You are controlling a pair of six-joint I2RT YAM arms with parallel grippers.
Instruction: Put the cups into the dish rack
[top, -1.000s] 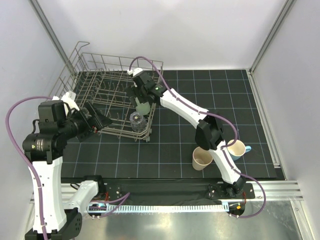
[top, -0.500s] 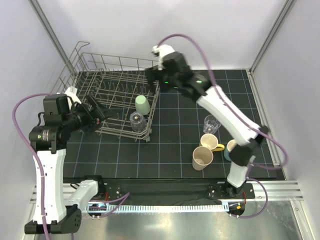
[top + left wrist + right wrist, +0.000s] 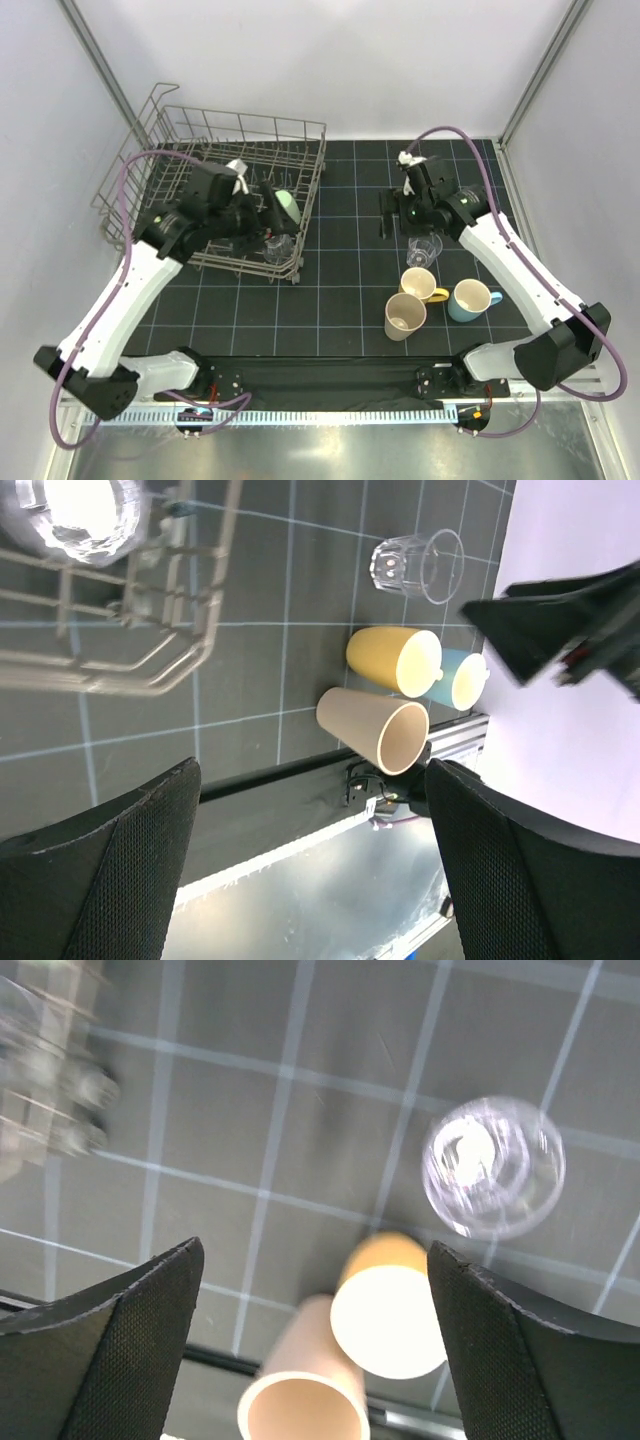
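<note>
The grey wire dish rack [image 3: 180, 120] stands at the back left. A mint-green cup [image 3: 287, 206] and a clear tumbler [image 3: 275, 243] sit at its right end; that tumbler also shows in the left wrist view [image 3: 85, 515]. On the mat stand a second clear tumbler [image 3: 424, 248], a cream mug with yellow handle [image 3: 418, 284], a light-blue mug [image 3: 470, 299] and a tan cup [image 3: 405, 316]. My left gripper [image 3: 266, 215] is open and empty over the rack's right end. My right gripper [image 3: 388, 215] is open and empty, just left of the mat's tumbler [image 3: 493, 1165].
The black gridded mat [image 3: 350, 290] covers the table. White walls with metal frame posts [image 3: 535, 75] close in the sides. The rack's right rim [image 3: 310, 200] lies between the two grippers. A metal rail [image 3: 330, 410] runs along the near edge.
My right arm let go of the mint-green cup in the rack and drew back right, above the mat's tumbler. My left arm swung from the rack's left side over its right end.
</note>
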